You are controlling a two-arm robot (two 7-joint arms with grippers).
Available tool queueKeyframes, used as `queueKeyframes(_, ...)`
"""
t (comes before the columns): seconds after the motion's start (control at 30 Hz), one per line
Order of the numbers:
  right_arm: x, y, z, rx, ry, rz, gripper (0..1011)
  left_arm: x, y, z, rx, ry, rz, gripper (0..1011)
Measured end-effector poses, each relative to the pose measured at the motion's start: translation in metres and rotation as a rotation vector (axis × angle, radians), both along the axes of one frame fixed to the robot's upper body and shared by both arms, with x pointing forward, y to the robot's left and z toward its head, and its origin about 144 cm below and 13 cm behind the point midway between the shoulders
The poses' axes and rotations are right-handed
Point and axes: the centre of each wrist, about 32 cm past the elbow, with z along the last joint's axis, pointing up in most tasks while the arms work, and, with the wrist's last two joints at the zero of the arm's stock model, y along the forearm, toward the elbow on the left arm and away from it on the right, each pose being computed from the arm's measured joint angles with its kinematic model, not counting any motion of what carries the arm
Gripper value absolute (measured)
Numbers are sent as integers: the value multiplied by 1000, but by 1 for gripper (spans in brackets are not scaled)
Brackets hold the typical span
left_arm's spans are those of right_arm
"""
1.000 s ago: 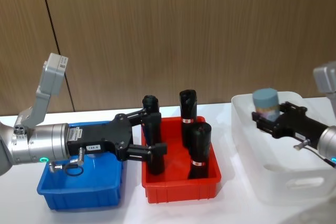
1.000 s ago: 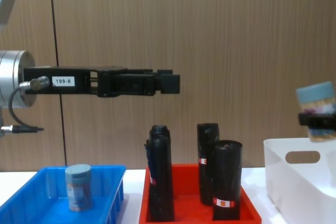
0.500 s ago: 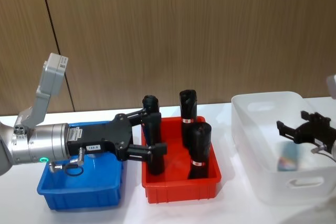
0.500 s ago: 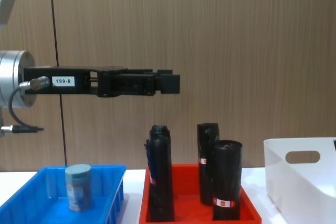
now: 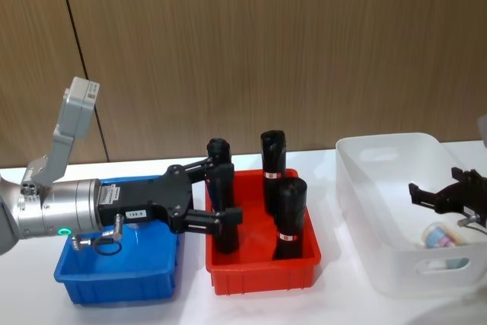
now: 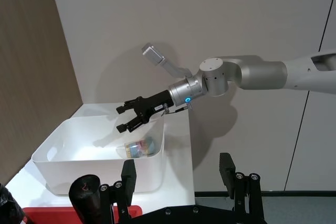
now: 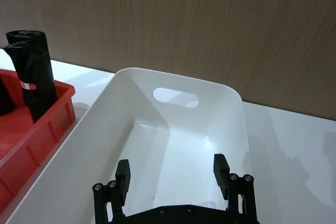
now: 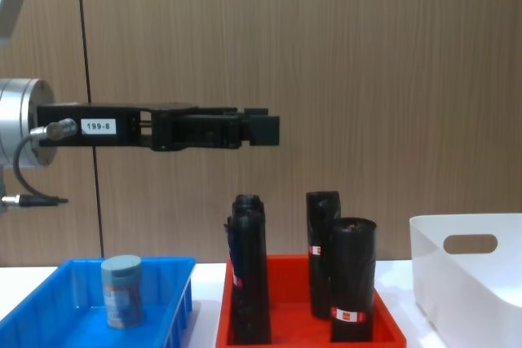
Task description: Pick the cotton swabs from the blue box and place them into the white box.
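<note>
right gripper spread, empty, at right edge of head frame over the white box. one cotton swabs tub lies on its side inside it, lower right. second tub upright in the blue box, lower left of chest frame. left gripper spread, empty, above red tray, centre.

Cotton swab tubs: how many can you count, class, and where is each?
2. One tub stands in the blue box; another tub lies tipped in the white box. Others may hide under the left arm.
</note>
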Motion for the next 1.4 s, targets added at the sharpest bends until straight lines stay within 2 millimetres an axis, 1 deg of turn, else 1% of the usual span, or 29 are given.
queueKeyframes(0.13, -2, 3, -1, 3, -9, 5, 1002, -1, -1, -1, 3, 0, 11, 1004)
queueKeyframes(0.37, -14, 19, -5, 21, -52, 30, 1002, -6, -8, -6, 19, -11, 69, 1004)
queueKeyframes(0.6, -34, 42, -10, 53, -121, 61, 1002, -13, -16, -11, 37, -24, 139, 1004)
queueKeyframes(0.7, -39, 48, -10, 64, -141, 68, 1002, -16, -19, -14, 45, -30, 169, 1004)
queueKeyframes(0.9, -58, 66, -12, 100, -203, 87, 1002, -22, -26, -18, 58, -43, 230, 1004)
queueKeyframes(0.93, -58, 66, -12, 100, -203, 87, 1002, -22, -27, -19, 59, -45, 237, 1004)
queueKeyframes(1.23, -86, 89, -10, 160, -293, 101, 1002, -32, -37, -26, 75, -69, 330, 1004)
queueKeyframes(1.4, -96, 96, -8, 184, -327, 102, 1002, -38, -43, -29, 83, -85, 383, 1004)
